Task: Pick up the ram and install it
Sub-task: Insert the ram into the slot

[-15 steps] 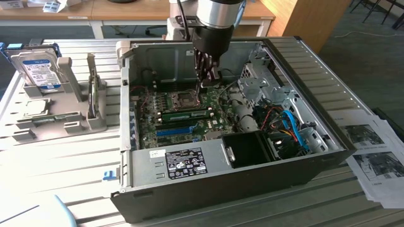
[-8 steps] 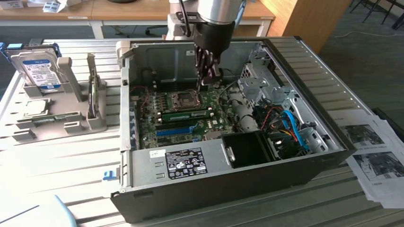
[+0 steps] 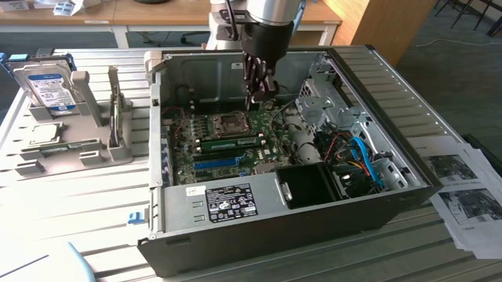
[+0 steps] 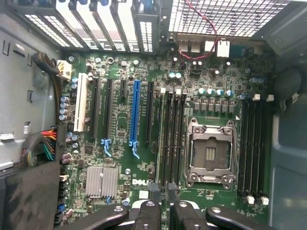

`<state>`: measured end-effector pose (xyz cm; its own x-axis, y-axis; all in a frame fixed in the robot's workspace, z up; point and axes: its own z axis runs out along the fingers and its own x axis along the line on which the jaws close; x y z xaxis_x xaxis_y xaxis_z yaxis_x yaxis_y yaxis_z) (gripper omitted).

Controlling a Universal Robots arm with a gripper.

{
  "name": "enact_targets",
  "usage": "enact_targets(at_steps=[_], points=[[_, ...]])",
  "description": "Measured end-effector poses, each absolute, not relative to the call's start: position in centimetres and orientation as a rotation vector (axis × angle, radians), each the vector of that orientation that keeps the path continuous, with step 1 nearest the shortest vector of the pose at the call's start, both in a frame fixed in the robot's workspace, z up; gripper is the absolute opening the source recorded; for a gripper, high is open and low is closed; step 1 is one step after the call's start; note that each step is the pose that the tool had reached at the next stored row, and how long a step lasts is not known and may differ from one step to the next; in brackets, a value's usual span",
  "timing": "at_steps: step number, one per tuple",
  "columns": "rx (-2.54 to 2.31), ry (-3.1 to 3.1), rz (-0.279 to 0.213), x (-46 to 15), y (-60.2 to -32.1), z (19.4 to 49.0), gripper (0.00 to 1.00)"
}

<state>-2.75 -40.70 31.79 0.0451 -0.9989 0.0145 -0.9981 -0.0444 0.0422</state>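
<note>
- The black open-sided computer case (image 3: 259, 235) lies on its side mid-way along the pale slatted bench (image 3: 79, 194), its open face upward, so the way in is from above.
- One black gripper (image 3: 257, 104) hangs inside the case over the motherboard, just behind the one silver-framed processor socket (image 3: 229, 122). The back wall is close behind it and the silver metal drive cage (image 3: 325, 97) is near on the exterior view's right.
- In the wrist view the gripper (image 4: 162, 191) has its fingers (image 4: 153, 191) a narrow gap apart, with nothing visible between them.
- One long thin green ram stick (image 3: 231, 143) stands on edge in the motherboard between the socket and the one bright blue plastic slot strip (image 3: 216, 163), apart from the gripper.
- Black memory slots flank the socket (image 4: 211, 151) in two banks. The board around them is open.
- One grey plastic holder (image 3: 86, 153) sits towards the bench edge on the exterior view's left, with one silver hard drive with a blue-white label (image 3: 49, 85) upright in it.
- Several printed paper sheets (image 3: 462, 188) lie at the bench edge on the exterior view's right.
</note>
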Motion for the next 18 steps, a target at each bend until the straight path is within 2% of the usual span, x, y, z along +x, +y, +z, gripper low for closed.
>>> enact_targets(at_steps=[18], points=[[2.241, -2.143, -0.029, -2.6, -40.7, 33.4, 0.18]])
